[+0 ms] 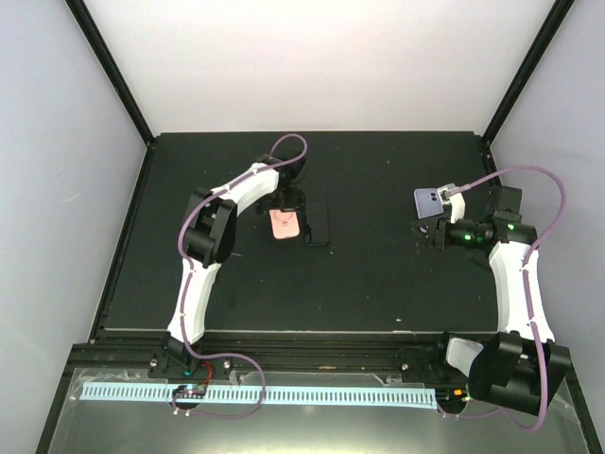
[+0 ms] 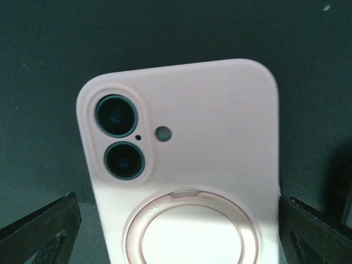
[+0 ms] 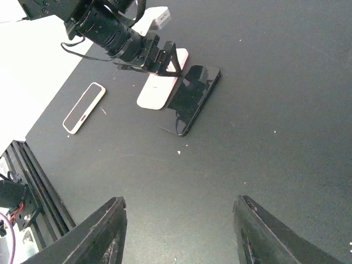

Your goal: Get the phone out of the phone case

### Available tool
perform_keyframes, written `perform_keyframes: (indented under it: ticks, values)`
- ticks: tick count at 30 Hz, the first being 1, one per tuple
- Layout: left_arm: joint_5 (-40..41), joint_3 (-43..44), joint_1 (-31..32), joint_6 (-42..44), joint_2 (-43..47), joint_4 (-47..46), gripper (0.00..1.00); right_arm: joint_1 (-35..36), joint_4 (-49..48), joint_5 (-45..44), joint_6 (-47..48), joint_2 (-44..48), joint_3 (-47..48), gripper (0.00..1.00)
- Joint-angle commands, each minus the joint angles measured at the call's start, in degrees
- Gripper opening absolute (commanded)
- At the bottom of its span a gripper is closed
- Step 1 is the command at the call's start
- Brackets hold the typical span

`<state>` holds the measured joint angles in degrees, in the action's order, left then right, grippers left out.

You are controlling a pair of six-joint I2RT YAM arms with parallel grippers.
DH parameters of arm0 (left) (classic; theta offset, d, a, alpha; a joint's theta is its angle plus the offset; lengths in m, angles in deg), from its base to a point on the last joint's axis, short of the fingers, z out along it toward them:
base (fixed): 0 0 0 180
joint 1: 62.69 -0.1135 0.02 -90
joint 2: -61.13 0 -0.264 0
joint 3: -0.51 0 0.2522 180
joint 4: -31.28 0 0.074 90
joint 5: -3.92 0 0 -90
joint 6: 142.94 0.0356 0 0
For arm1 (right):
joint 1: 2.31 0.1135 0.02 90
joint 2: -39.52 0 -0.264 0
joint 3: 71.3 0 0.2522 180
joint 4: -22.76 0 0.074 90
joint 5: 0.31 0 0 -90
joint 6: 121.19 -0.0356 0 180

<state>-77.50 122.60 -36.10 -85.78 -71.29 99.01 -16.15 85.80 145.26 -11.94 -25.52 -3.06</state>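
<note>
Upper left, two dark lenses (image 2: pixel 116 116) in the pink silicone phone case (image 2: pixel 220 121) are shown by the left wrist view alone; the left gripper (image 2: pixel 176 220) and the right gripper (image 3: pixel 180 203) are spread wide, empty.

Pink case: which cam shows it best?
Left wrist: the pink case fills the frame in sharp detail. Top external shows only a small pink patch at the left hand. Right wrist shows it partly hidden behind that hand.
</note>
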Motion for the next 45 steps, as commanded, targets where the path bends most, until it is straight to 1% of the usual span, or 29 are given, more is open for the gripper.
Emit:
perform_keyframes:
  ticks: [1,10,12,15,19,21,25,29,33,34,36,37,39,40,41,43,45]
  values:
    - [0.22,0.02,-1.42,-3.72,-0.12,2.45,0.99,-0.04,0.37,0.94,1.19,-0.26,0.06,0.54]
    - [-1.02,-0.48,-1.72,-3.48,-0.63,2.17,0.93,-0.04,0.51,1.03,1.26,-0.44,0.14,0.54]
    - [-2.12,-0.66,-1.73,-3.39,-0.89,1.61,0.9,-0.04,0.56,1.0,1.32,-0.51,0.1,0.54]
    - [-3.35,-0.83,-1.72,-3.48,-1.04,1.31,0.87,-0.03,0.57,1.02,1.3,-0.69,0.11,0.54]
    - [-4.92,-4.63,-1.54,-2.63,2.18,-1.73,0.79,-0.04,0.65,0.88,1.4,-0.78,0.18,0.54]
    - [-6.16,-8.28,-1.54,-2.13,5.46,-5.04,0.7,-0.04,0.69,0.89,1.41,-0.64,0.19,0.54]
    - [-6.56,-16.36,-1.1,-1.73,13.92,-10.54,0.62,-0.02,0.56,0.81,1.41,-0.65,0.19,0.54]
    - [-7.43,-23.04,0.38,-0.53,23.15,-14.75,0.61,-0.04,0.39,0.89,1.48,-0.63,0.26,0.54]
    - [-11.92,-29.52,3.63,2.73,33.1,-20.12,0.6,-0.04,1.36,2.52,3.0,-0.46,0.81,0.54]
    - [-13.8,-31.1,5.27,4.53,36.61,-21.66,0.6,-0.04,2.26,4.24,4.17,-0.41,1.16,0.54]
    - [-15.03,-34.65,8.35,7.08,42.48,-25.15,0.6,-0.03,6.27,9.34,9.07,-0.12,2.65,0.54]
    - [-15.19,-36.84,9.74,7.89,45.48,-27.24,0.6,-0.04,6.86,11.4,9.45,0.09,2.87,0.54]
    - [-17.93,-41.76,11.44,9.01,51.05,-31.93,0.6,-0.04,6.88,14.08,9.66,0.8,2.96,0.54]
    - [-19.75,-43.71,11.89,9.24,53.79,-34.4,0.59,0.0,7.18,14.81,9.89,0.96,3.18,0.59]
    - [-21.91,-45.49,12.13,9.33,56.2,-36.65,0.59,-0.03,8.89,15.98,11.28,1.11,3.77,0.69]
    - [-27.12,-49.18,12.75,10.98,61.69,-41.89,0.6,0.49,15.61,18.81,18.76,1.16,5.52,0.97]
    - [-31.74,-54.47,13.38,12.17,66.95,-48.95,0.61,2.71,20.7,20.06,23.01,0.94,7.73,1.0]
